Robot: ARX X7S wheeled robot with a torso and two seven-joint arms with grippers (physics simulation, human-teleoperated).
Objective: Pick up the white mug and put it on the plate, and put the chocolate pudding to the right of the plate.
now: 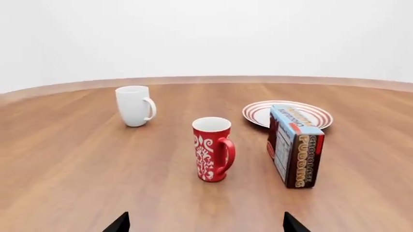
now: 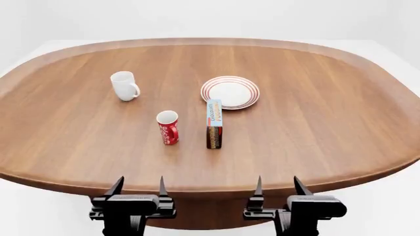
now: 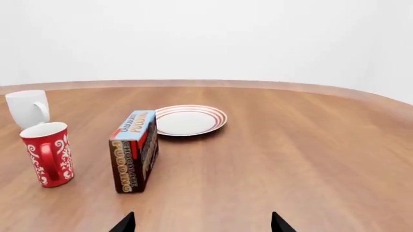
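The white mug [image 2: 125, 85] [image 1: 134, 106] [image 3: 28, 108] stands upright at the table's far left, handle turned toward the plate side. The red-ringed plate [image 2: 229, 92] [image 1: 258, 112] [image 3: 189, 119] lies bare near the middle. Just in front of it the chocolate pudding [image 2: 214, 123] [image 1: 295, 145] [image 3: 134, 150] stands on its short end. My left gripper [image 2: 139, 188] [image 1: 205, 224] and right gripper [image 2: 280, 187] [image 3: 202, 224] hover open at the table's near edge, well short of everything, nothing between their fingers.
A red cup with white lettering [image 2: 168, 127] [image 1: 213, 149] [image 3: 47, 153] stands upright left of the carton, between my left gripper and the mug. The wide wooden table [image 2: 328, 98] curves away at all sides.
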